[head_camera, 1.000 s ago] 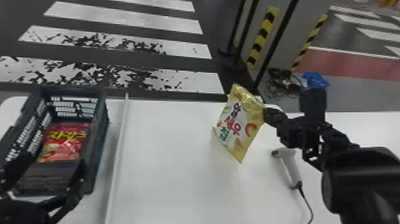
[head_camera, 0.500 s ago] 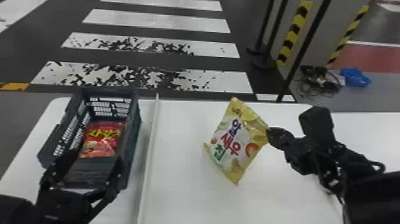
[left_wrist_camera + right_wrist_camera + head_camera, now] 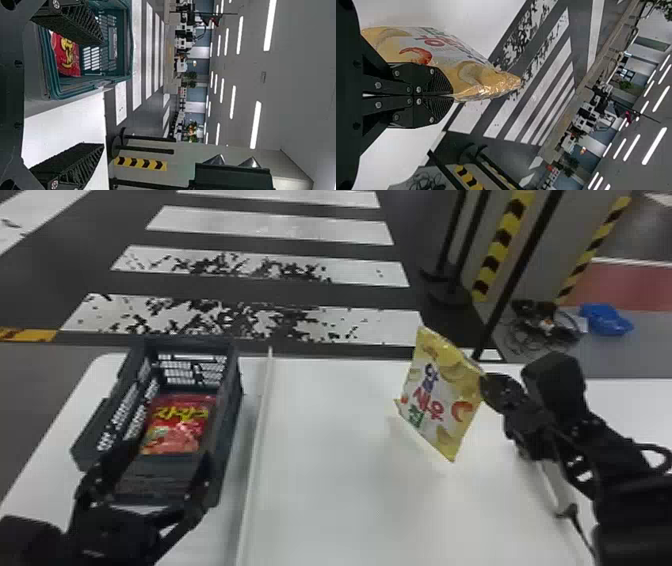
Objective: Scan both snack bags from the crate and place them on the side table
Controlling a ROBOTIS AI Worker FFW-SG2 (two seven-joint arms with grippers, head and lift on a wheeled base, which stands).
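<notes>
In the head view my right gripper holds the yellow snack bag by its right edge, above the white table. The right wrist view has that gripper shut on the rim of the yellow bag. A red snack bag lies inside the dark crate on the left. At the crate's near end my left gripper stands with fingers spread; in the left wrist view the gripper is open, the red bag beyond one finger. The scanner lies partly hidden beneath the right arm.
A raised white strip runs front to back on the white table, just right of the crate. The scanner's cable trails toward the front. Dark poles stand on the floor behind.
The head view swung left. Over the table, the yellow bag has turned and tilted in my right gripper. The red bag stays in the crate.
</notes>
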